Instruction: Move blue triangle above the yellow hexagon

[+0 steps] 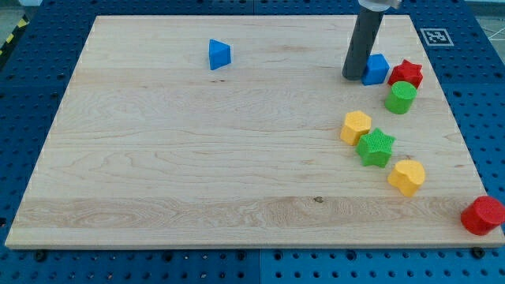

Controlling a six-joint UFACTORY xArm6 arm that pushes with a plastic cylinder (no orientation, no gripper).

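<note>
The blue triangle (219, 54) lies near the view's top, left of centre, on the wooden board (197, 158). The yellow hexagon (356, 126) sits at the view's right, touching a green star (376, 147). My tip (352, 76) is at the view's top right, right beside the left face of a blue cube (376, 69). The tip is far to the right of the blue triangle and above the yellow hexagon.
A red star (407, 72) and a green cylinder (401, 97) lie right of the blue cube. A yellow heart-like block (406, 177) lies below the green star. A red cylinder (482, 215) sits at the board's bottom right edge.
</note>
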